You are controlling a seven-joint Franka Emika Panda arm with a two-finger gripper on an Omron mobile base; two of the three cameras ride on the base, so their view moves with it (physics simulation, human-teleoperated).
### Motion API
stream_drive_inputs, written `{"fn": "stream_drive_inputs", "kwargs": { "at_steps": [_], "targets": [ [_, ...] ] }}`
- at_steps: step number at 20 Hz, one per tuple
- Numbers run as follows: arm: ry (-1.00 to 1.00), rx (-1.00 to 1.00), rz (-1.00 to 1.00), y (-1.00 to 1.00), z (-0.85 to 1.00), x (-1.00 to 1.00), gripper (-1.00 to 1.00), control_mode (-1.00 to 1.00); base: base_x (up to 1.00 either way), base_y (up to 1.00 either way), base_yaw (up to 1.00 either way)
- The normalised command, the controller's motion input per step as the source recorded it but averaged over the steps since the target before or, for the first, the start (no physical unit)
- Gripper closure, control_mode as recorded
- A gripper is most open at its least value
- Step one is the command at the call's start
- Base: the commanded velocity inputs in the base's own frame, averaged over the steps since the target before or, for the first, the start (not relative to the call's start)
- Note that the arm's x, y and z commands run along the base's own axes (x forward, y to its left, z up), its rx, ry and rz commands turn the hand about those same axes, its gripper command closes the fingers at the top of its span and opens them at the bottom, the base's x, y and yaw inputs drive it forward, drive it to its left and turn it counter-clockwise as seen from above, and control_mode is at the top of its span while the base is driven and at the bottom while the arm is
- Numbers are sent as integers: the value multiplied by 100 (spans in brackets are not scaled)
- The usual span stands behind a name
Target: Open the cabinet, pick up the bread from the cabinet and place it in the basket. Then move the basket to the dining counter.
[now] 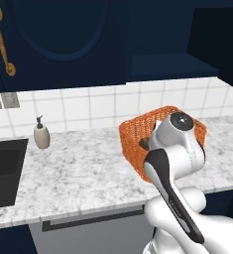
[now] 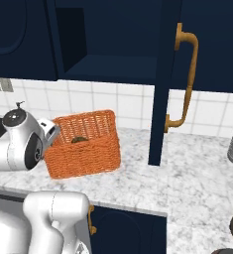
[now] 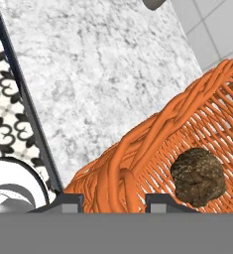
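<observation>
hand (image 3: 114, 199) astride basket (image 3: 152, 144) rim, bread (image 3: 198, 176) inside, nothing legible

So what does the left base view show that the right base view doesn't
Left base view alone: a soap bottle standing beside a black sink.

Right base view alone: the open cabinet shelf, its door swung out edge-on.

Both: the orange basket on the marble counter, the white arm reaching down at its rim, the tiled wall, and navy cabinet fronts with gold handles.
</observation>
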Motion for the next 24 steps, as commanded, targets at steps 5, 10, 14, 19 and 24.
{"fn": "stream_drive_inputs", "kwargs": {
  "at_steps": [5,10,14,19,24],
  "targets": [
    [0,0,4,0,5,0,100,-100,0,0,0],
    [0,0,0,0,0,0,100,-100,0,0,0],
    [0,0,0,0,0,0,100,-100,0,0,0],
    [0,0,0,0,0,-1,100,100,-8,0,0],
    [0,0,0,0,0,0,100,100,-71,42,0]
  ]
}}
